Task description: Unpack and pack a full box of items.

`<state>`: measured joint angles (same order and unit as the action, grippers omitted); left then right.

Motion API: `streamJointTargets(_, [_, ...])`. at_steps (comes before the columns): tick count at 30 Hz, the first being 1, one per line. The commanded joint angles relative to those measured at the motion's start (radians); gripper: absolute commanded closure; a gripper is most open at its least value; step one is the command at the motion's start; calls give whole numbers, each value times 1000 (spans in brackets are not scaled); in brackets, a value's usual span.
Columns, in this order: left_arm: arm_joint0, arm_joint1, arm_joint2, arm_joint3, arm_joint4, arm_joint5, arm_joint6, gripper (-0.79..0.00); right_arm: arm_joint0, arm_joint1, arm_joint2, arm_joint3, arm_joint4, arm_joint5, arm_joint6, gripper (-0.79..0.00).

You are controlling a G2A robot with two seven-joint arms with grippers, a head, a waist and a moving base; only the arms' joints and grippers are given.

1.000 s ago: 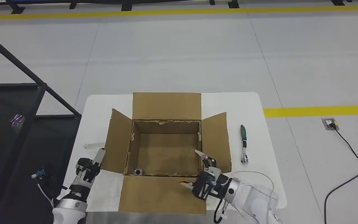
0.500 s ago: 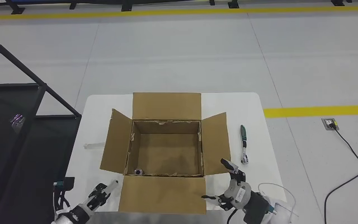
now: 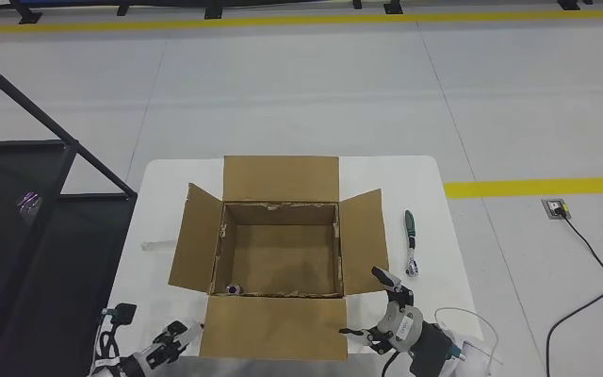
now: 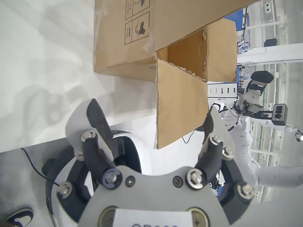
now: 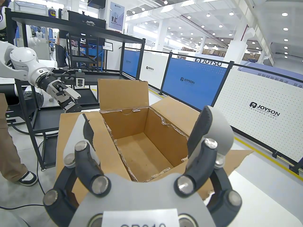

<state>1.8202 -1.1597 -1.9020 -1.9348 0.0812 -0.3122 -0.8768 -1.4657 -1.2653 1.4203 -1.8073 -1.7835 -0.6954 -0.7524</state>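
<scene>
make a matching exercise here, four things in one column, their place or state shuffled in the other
1 brown cardboard box
2 green-handled metal ratchet wrench
3 small dark round object
4 right gripper

A open, by the box's near right flap
B on the white table, right of the box
C flaps folded out
D in the box's near left corner

Pairs: 1-C, 2-B, 3-D, 4-A

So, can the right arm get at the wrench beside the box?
Probably yes: the wrench lies bare on the table, just past the open right claw, with nothing between them.

Overhead and wrists, all toward box (image 3: 281,179)
</scene>
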Motion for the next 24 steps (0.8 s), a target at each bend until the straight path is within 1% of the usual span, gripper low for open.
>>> streamJointTargets(1, [-8,5,14,12,36,-20,-33,-785,0,0,0,0,0,0,0,-785])
streamJointTargets(3, [-13,9,36,27,20,-53,-86,-785,0,0,0,0,0,0,0,-785])
streamJointTargets(6, [-32,16,59,65,-59,-75,-174,-785,0,0,0,0,0,0,0,-785])
streamJointTargets(9, [-75,23,75,121,-150,-62,-250,-785,0,0,0,0,0,0,0,-785])
streamJointTargets(13, [-126,29,98,186,-262,-44,-311,-785,0,0,0,0,0,0,0,-785])
streamJointTargets(14, [-137,31,102,201,-287,-37,-329,-773,0,0,0,0,0,0,0,-785])
streamJointTargets(15, [-147,33,105,215,-304,-32,-341,-733,0,0,0,0,0,0,0,-785])
streamJointTargets(16, [-155,34,108,226,-309,-29,-349,-711,0,0,0,0,0,0,0,-785])
streamJointTargets(17, [-161,36,113,234,-307,-29,-354,-708,0,0,0,0,0,0,0,-785])
streamJointTargets(19, [-166,39,125,242,-301,-32,-362,-671,0,0,0,0,0,0,0,-785])
streamJointTargets(21, [-167,41,131,243,-290,-41,-359,-606,0,0,0,0,0,0,0,-785])
streamJointTargets(22, [-164,42,134,242,-286,-48,-356,-548,0,0,0,0,0,0,0,-785])
streamJointTargets(24, [-158,44,136,234,-288,-59,-351,-372,0,0,0,0,0,0,0,-785])
